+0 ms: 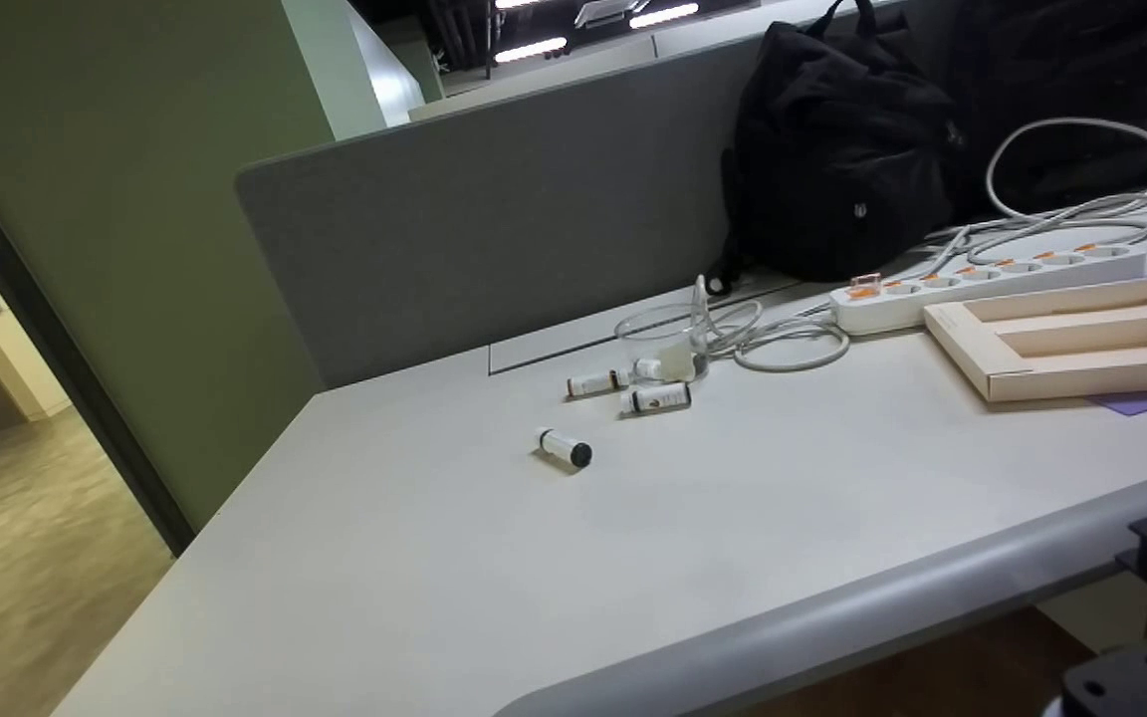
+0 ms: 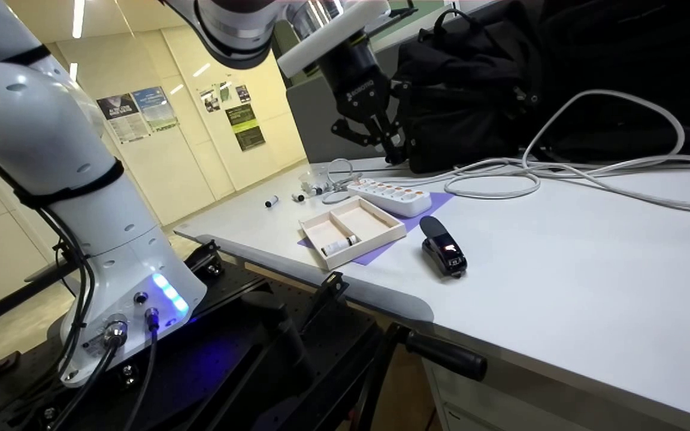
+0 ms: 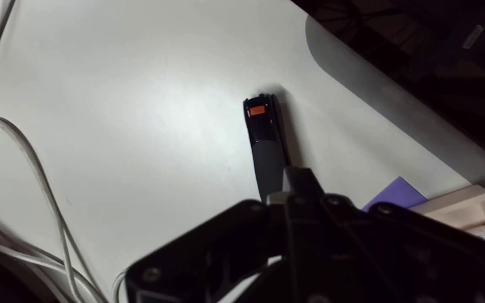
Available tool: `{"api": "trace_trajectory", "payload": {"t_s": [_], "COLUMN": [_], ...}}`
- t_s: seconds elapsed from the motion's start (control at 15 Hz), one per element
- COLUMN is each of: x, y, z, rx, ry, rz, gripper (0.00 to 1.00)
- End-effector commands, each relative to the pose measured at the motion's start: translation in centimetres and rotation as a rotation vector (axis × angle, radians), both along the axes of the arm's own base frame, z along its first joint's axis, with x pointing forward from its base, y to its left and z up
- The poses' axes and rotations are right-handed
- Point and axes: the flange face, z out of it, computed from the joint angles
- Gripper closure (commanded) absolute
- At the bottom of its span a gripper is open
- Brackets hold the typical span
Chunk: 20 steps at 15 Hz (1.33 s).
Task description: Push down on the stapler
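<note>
one stapler, glossy black at the nose with one orange-red rectangle and a matte, round-ended lever, sits on the smooth white tabletop, near its grey-trimmed edge and close to the corner where the trim rounds off. the hard, angular black gripper hangs over the tabletop, apart from the stapler, fingertips drawn together with nothing between them.

along the same trimmed edge lies one shallow, pale tray with straight thin walls; one small cylindrical vial rests in its compartment nearer that edge. a flat purple sheet pokes out from under it. next toward the back edge is one long white power strip with orange marks, and loops of smooth pale cable. two soft, creased black bags stand at the back edge, by one grey divider panel.

toward the far back corner lie three loose vials, white with dark bands; a fourth may sit at the clear, thin-walled cup, though the view there is muddled.
</note>
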Motion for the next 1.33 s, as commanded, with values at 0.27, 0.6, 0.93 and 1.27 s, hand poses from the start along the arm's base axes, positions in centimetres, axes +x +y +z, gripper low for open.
{"api": "trace_trajectory", "payload": {"t_s": [0.27,0.6,0.93,1.27], "x": [1.2,1.6,1.8,1.9], "y": [-1.1,-1.7,-2.8,-3.1], "z": [-0.4,-1.3,-3.6,-5.9], "rx": [-0.013,-0.027,-0.024,0.042], "ry": [0.014,-0.020,-0.063,-0.074], "rz": [-0.004,0.043,0.106,0.108], "gripper": [1.00,1.00,1.00,1.00]}}
